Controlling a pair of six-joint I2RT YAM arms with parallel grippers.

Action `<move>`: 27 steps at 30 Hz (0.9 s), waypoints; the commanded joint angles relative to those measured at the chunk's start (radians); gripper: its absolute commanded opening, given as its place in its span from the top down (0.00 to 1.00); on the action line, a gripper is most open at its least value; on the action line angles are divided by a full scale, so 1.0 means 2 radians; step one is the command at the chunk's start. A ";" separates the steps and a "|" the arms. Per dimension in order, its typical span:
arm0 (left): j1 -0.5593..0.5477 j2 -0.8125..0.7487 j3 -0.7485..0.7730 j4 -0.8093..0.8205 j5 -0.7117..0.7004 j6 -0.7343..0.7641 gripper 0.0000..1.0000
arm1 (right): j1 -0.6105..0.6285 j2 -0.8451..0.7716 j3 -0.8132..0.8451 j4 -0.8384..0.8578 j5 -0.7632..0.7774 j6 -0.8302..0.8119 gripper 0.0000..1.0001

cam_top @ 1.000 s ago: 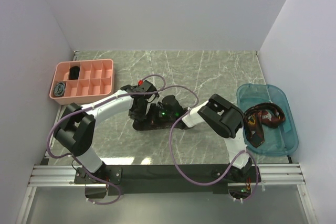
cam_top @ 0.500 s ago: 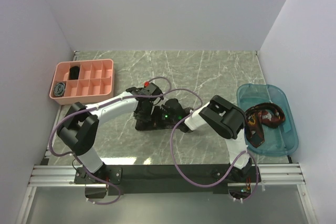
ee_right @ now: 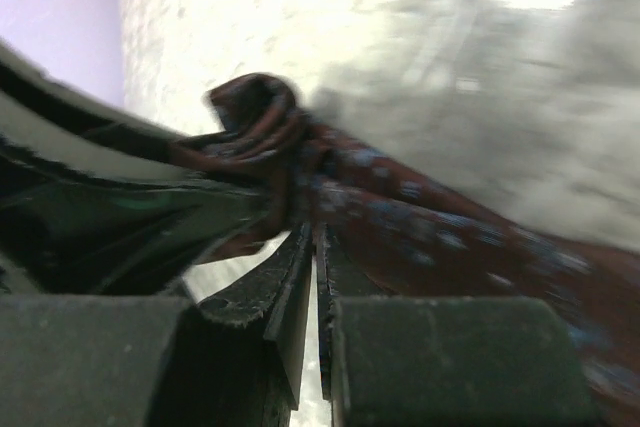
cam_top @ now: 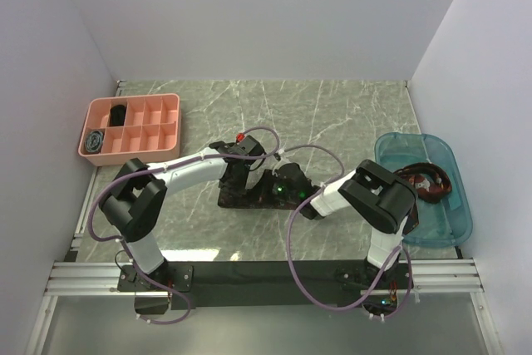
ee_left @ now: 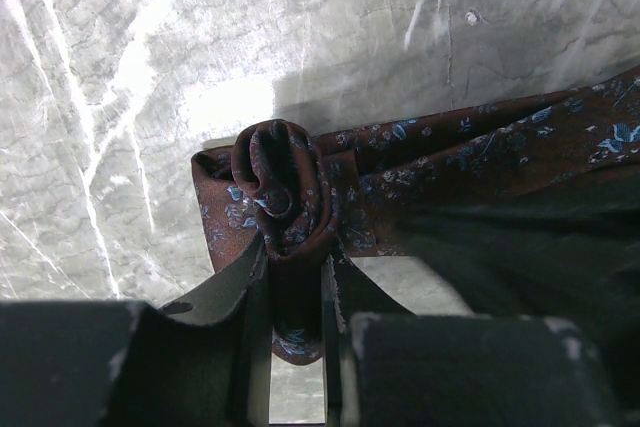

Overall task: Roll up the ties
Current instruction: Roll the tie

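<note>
A dark maroon patterned tie (ee_left: 480,147) lies on the marble table, one end wound into a small coil (ee_left: 280,187). My left gripper (ee_left: 296,259) is shut on that coil, its fingers (ee_left: 250,277) pressing the roll from both sides. In the blurred right wrist view the right gripper (ee_right: 315,237) is closed to a thin slit, pinching the tie (ee_right: 420,237) just beside the coil (ee_right: 255,112). From above, both grippers, left (cam_top: 237,176) and right (cam_top: 264,192), meet over the tie (cam_top: 235,200) at the table's middle.
A pink divided tray (cam_top: 166,114) at the back left holds a black coil (cam_top: 118,112) and a grey-blue coil (cam_top: 96,139). A blue bin (cam_top: 440,222) at the right holds another maroon tie (cam_top: 428,184). Purple cables (cam_top: 291,239) loop over the near table.
Both grippers and the tie have shifted to the right across the table. The right arm's elbow swung right, toward the blue bin. The right jaws narrowed slightly.
</note>
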 commanded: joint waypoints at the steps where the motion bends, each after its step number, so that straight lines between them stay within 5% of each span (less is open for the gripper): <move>1: -0.005 0.005 -0.001 0.021 0.025 -0.010 0.96 | -0.010 -0.021 -0.020 0.004 0.049 0.013 0.87; 15: -0.016 0.017 -0.018 0.050 0.051 -0.015 0.92 | -0.023 -0.005 -0.037 0.011 0.040 0.034 0.87; 27: -0.020 -0.004 -0.036 0.077 0.069 -0.019 0.40 | -0.023 -0.020 -0.048 0.061 0.013 0.016 0.85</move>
